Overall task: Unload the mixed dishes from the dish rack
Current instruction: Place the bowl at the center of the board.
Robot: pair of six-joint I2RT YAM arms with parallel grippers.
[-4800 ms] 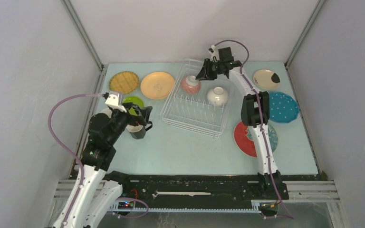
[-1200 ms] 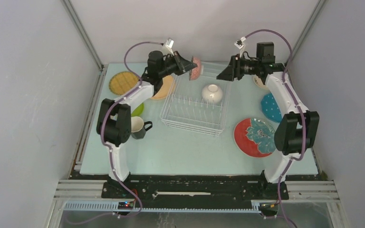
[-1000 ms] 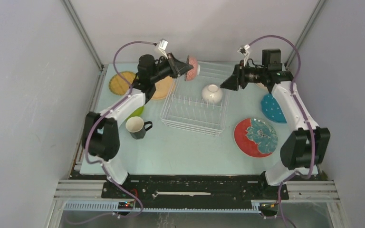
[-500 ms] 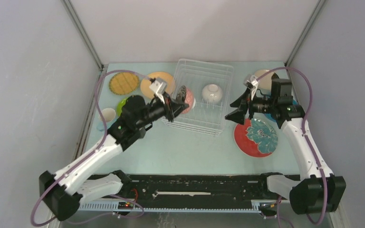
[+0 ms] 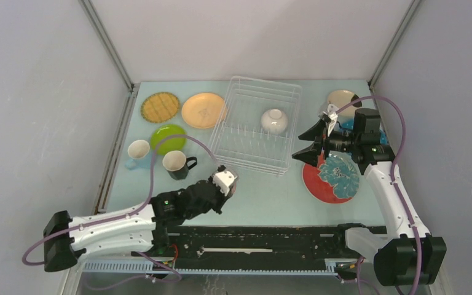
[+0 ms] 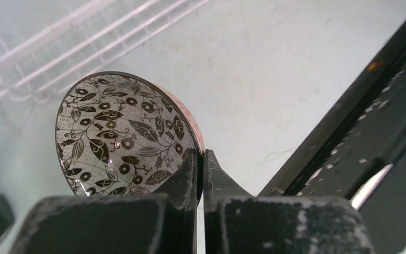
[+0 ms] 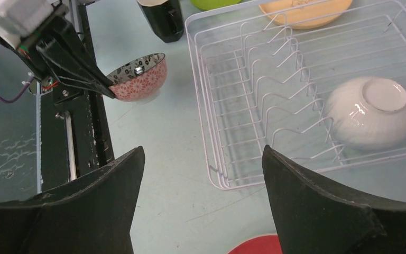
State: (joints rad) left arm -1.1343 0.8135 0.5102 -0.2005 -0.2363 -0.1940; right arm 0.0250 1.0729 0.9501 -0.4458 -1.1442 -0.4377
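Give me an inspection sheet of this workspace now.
Surface: pale blue table, no spills seen.
Job's things: dish rack holds only a white bowl, upturned; patterned bowl held outside it; plates, light-blue cup and black mug on the table.
Clutter: nothing seen.
Grippers: left gripper shut on the patterned bowl's rim; right gripper open, empty.
Cables: a purple cable loops from each arm.
Surroundings: grey walls, metal frame posts.

black mug [image 7: 162, 21] cropped at top, red plate [image 7: 255, 245] mostly cropped
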